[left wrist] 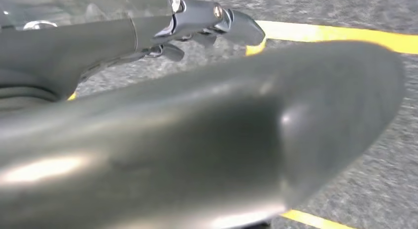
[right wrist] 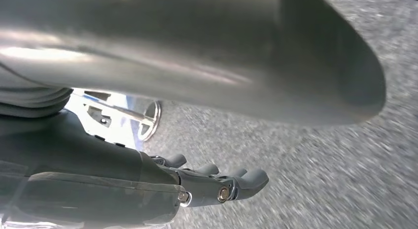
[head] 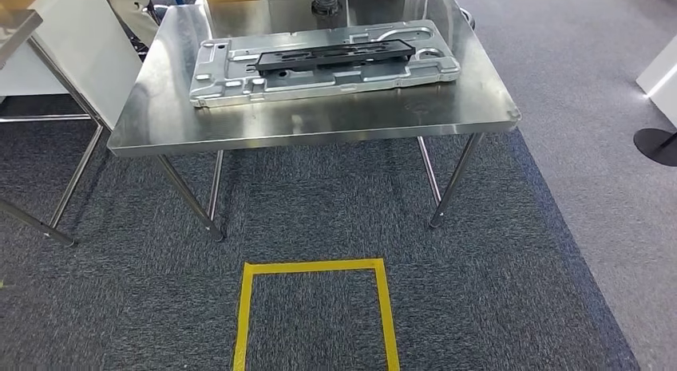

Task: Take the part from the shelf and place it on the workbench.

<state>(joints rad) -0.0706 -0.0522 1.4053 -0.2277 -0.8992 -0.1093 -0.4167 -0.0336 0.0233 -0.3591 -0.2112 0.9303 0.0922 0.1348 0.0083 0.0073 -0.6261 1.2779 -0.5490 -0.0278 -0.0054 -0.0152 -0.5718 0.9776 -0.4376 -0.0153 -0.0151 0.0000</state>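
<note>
Black long flat plastic part [head: 335,55] lies on a big silver stamped metal panel [head: 239,82], which rests on the shiny steel workbench [head: 319,116], far from both sets of fingers. Left hand [left wrist: 162,120] hangs over grey carpet [left wrist: 374,170] and yellow tape [left wrist: 335,36], fingers [left wrist: 241,28] straight, holding nothing. Right hand [right wrist: 148,184] looks blurry; its fingers [right wrist: 246,182] seem straight and empty too.

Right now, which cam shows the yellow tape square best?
The head view: the yellow tape square lies on the carpet in front of the steel table, three sides visible, its near end cut off. The left wrist view catches only blurred strips past the left hand. The right wrist view shows no tape.
</note>
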